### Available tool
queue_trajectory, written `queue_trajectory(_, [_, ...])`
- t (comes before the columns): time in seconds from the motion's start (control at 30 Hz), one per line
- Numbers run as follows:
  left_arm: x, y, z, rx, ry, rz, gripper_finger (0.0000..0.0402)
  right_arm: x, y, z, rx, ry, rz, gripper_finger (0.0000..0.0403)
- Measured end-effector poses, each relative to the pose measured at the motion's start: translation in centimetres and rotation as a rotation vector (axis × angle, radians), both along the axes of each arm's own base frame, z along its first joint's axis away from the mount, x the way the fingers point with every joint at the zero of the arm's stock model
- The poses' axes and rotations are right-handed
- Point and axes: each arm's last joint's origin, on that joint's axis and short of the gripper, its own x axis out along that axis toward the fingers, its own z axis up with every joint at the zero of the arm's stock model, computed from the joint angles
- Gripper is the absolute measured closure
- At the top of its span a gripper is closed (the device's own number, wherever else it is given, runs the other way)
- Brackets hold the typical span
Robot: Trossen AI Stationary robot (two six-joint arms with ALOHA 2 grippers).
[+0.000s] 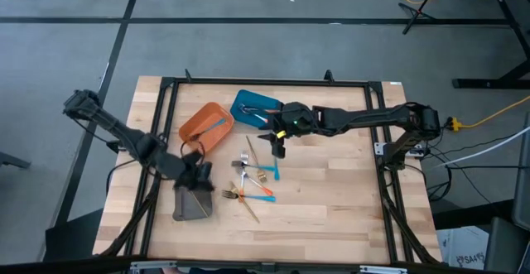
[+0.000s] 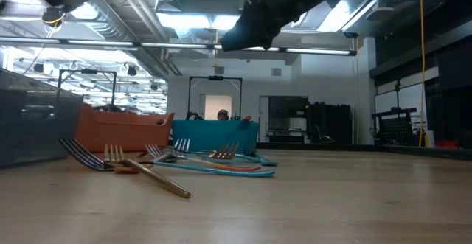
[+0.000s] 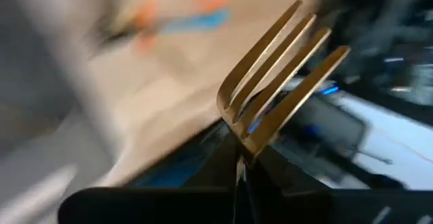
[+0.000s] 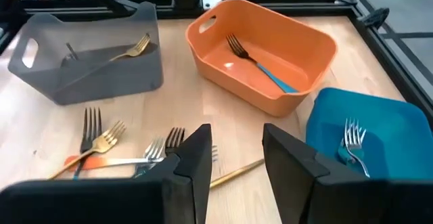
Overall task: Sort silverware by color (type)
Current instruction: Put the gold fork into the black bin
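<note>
The left gripper [image 1: 201, 180], fingers pinched closed, sits lower left of centre in the overhead frame, while the right gripper [image 1: 277, 150], fingers parted, hangs near the middle, arm outstretched.

Left gripper [image 3: 240, 173] clamped on gold fork [image 3: 281, 82], dark fingers [image 3: 203, 183] pressed together at fork neck. Tines projecting forward and up from fingertips, tilted. Beyond tines, blurred pale wooden tabletop [image 3: 169, 95] with orange and blue smears, not identifiable. Dark blurred shapes beside fork.
</note>
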Motion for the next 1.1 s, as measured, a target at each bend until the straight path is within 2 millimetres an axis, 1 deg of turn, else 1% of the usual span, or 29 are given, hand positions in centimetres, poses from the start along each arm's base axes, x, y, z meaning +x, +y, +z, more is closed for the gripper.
queue_trajectory(0.1, [-1.0, -0.8, -0.7, -0.138, 0.165, -0.024, 0.0391, -0.1, 0.0, -0.1, 0.001, 0.016, -0.001, 0.0281])
queue_trajectory(0.23, [-1.9, -1.0, -1.3, -0.257, 0.359, -0.036, 0.0393, -0.1, 0.0, -0.1, 0.001, 0.014, 0.000, 0.0281])
queue_trajectory(0.33, [-2.5, -0.7, -1.8, -0.270, 0.475, -0.055, 0.0393, -0.1, 0.0, -0.1, 0.001, 0.015, 0.000, 0.0281])
queue_trajectory(0.43, [-2.7, -0.1, -2.2, -0.259, 0.544, -0.027, 0.0393, -0.1, 0.0, -0.1, 0.001, 0.015, 0.000, 0.0281])
queue_trajectory(0.6, [-2.4, 1.1, -2.3, -0.263, 0.565, 0.048, 0.0393, -0.1, 0.0, -0.1, 0.001, 0.014, 0.000, 0.0281])
queue_trajectory(0.83, [-1.7, 2.3, -2.3, -0.321, 0.571, 0.118, 0.0393, -0.1, 0.0, -0.1, 0.001, 0.014, 0.000, 0.0281])
queue_trajectory(1.0, [-1.2, 2.8, -2.2, -0.347, 0.540, 0.153, 0.0393, -0.1, 0.0, -0.2, 0.002, 0.026, 0.000, 0.0281])
queue_trajectory(1.1, [-0.9, 2.9, -2.7, -0.344, 0.506, 0.173, 0.0393, -0.2, 0.0, -0.3, 0.003, 0.036, 0.000, 0.0281])
